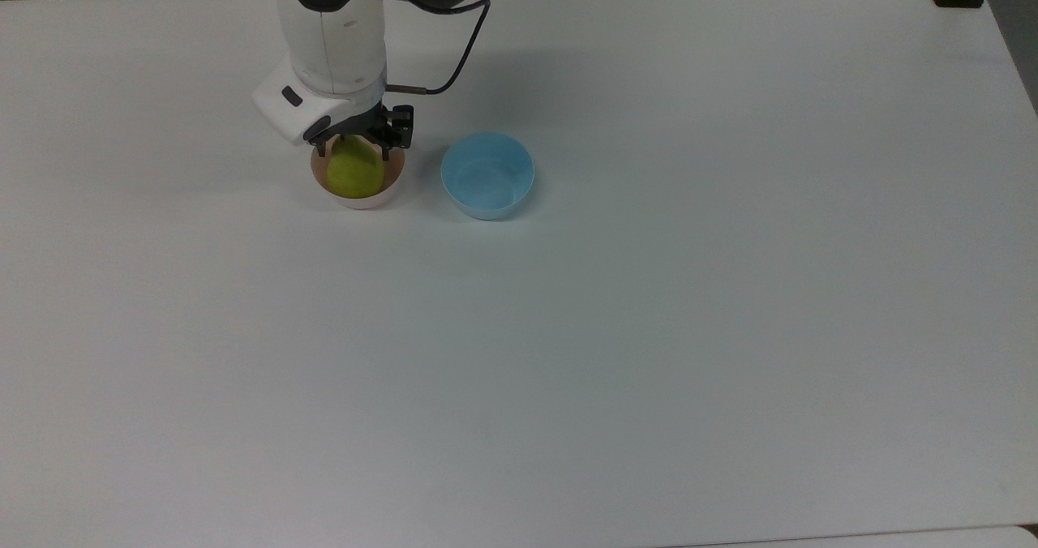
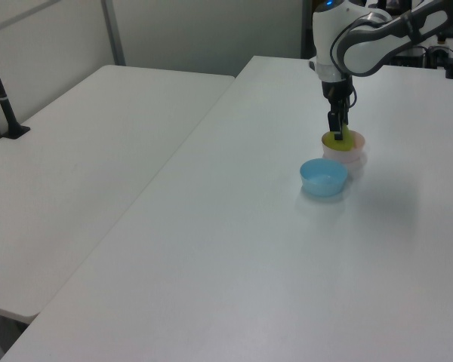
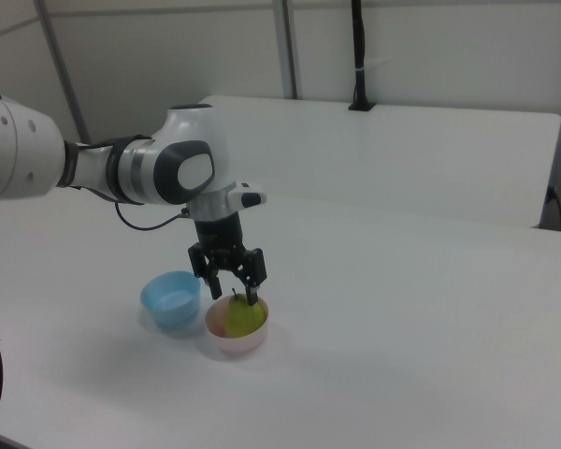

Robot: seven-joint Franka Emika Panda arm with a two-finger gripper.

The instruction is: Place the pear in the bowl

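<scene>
Pear [image 3: 237, 316] sits in the pink bowl [image 3: 236, 339], stem up, straight below your tool [image 3: 232, 288]. Tool is spread open, holding nothing, fingers straddling the stem; lift straight up. Blue bowl [image 3: 171, 299] just beside.

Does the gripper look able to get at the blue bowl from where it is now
Probably yes. The gripper hangs open just above the pear in the pink bowl, and the blue bowl sits right beside it, open-topped with nothing between them.

matt white table [image 1: 649, 329], smooth plastic bowl [image 1: 388, 195]
</scene>
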